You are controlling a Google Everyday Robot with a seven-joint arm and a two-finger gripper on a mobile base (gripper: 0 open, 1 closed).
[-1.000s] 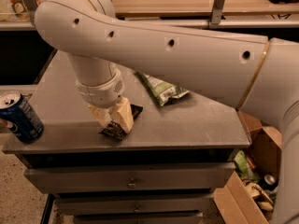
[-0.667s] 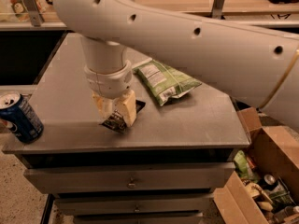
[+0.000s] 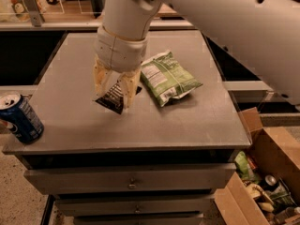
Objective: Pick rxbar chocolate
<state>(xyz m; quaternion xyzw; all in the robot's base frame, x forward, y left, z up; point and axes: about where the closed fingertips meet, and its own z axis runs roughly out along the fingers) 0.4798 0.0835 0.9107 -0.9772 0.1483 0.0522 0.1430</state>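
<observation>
The rxbar chocolate (image 3: 110, 99) is a small flat black wrapper with white text. It hangs tilted between the tan fingers (image 3: 128, 91) of my gripper (image 3: 114, 89), above the grey cabinet top (image 3: 197, 121) left of centre. The gripper is shut on the bar, and the bar's upper end is hidden between the fingers. The white arm reaches in from the upper right and covers a small part of the back of the top.
A green-and-white snack bag (image 3: 167, 77) lies just right of the gripper. A blue soda can (image 3: 19, 118) stands at the front left corner. An open cardboard box (image 3: 265, 177) of clutter sits on the floor at the right. Drawers (image 3: 131, 182) are below the top.
The gripper has risen with the black bar held in it, lifting it off the cabinet top. The arm has moved almost straight up.
</observation>
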